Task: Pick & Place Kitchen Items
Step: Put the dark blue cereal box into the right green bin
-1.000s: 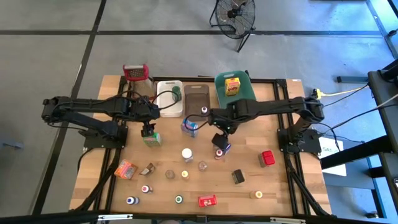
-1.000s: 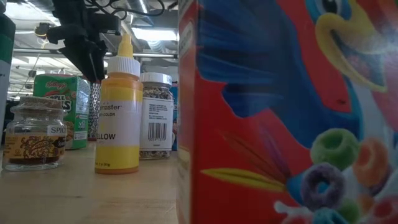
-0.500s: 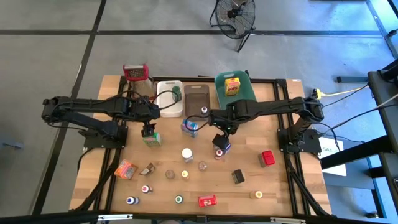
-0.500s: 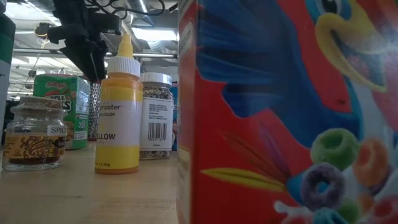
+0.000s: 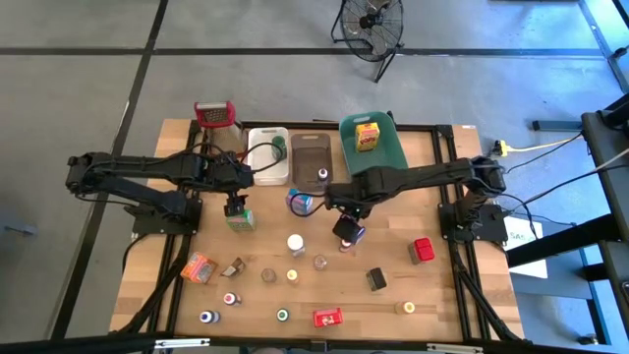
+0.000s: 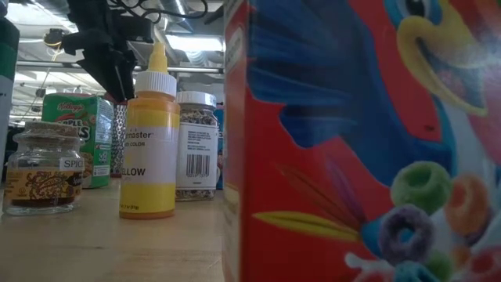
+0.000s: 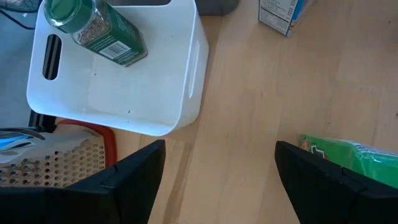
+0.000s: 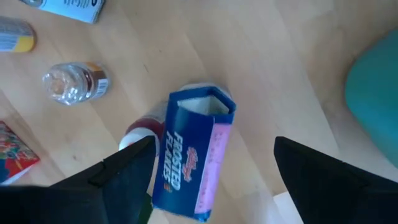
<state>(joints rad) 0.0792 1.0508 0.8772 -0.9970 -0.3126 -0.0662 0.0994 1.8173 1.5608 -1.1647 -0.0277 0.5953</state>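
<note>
Nearest you, the front half of the table (image 5: 393, 315) carries scattered kitchen items: small jars, bottles and boxes, among them a red box (image 5: 327, 317). Mid-table, your right gripper (image 5: 346, 228) hovers with fingers spread, empty, over the blue Frosted Flakes box (image 8: 193, 158). Your left gripper (image 5: 234, 206), likewise spread and empty, hangs above the green box (image 5: 239, 219). Farthest, the white bin (image 7: 124, 81) holds a green-capped jar (image 7: 93, 28); the teal bin (image 5: 388, 147) holds a yellow box (image 5: 367, 136).
</note>
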